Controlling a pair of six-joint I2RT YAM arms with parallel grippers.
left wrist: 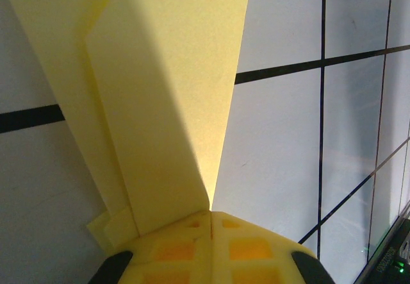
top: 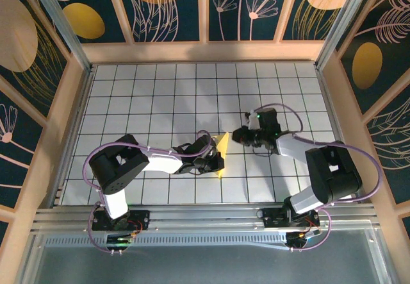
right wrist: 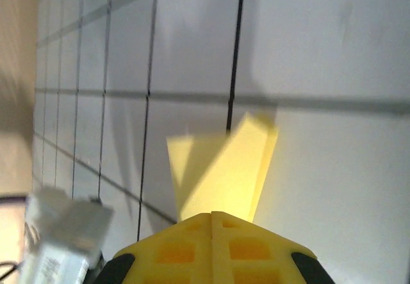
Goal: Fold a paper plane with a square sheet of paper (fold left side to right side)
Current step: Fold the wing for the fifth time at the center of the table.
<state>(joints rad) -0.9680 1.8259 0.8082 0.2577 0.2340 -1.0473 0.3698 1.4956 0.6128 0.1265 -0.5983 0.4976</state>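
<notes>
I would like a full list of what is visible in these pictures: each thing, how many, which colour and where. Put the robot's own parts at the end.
sheet of paper: one, bright yellow, folded, mid-table between the two arms.
table: one, white tiles with dark grid lines, under everything.
wall panels: several, dark blue with gold and pale plant drawings, around the table.
metal rails: silver, along the near edge.
left arm: one, black and white, reaching right.
right arm: one, black and white, reaching left.
left fingers: yellow, shut on the paper.
right fingers: yellow, shut, tips above and just right of the paper.
</notes>
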